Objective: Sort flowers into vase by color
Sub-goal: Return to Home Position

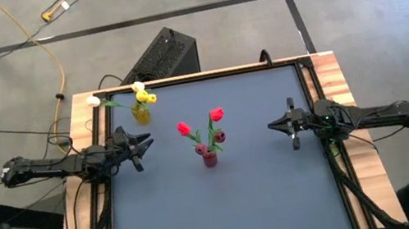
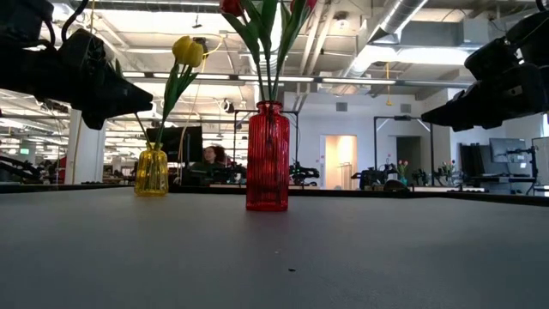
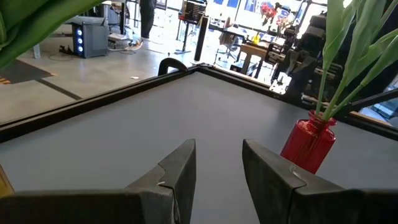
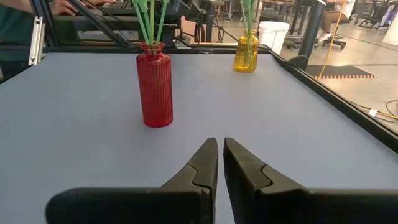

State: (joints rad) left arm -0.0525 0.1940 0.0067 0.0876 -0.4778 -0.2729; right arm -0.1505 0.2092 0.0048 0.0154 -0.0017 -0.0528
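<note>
I saw red tulips (image 1: 183,128) standing upright in the red vase (image 2: 268,159), yellow tulips (image 1: 145,98) leaning in the amber vase (image 2: 152,172). Left gripper (image 3: 217,147) hung released; right gripper (image 4: 221,142) looked clenched.

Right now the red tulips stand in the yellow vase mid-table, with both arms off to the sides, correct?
One thing is wrong: the red tulips stand in the red vase, as the high view shows. The rest holds: it is mid-table, and the left gripper and right gripper wait at the sides.
</note>
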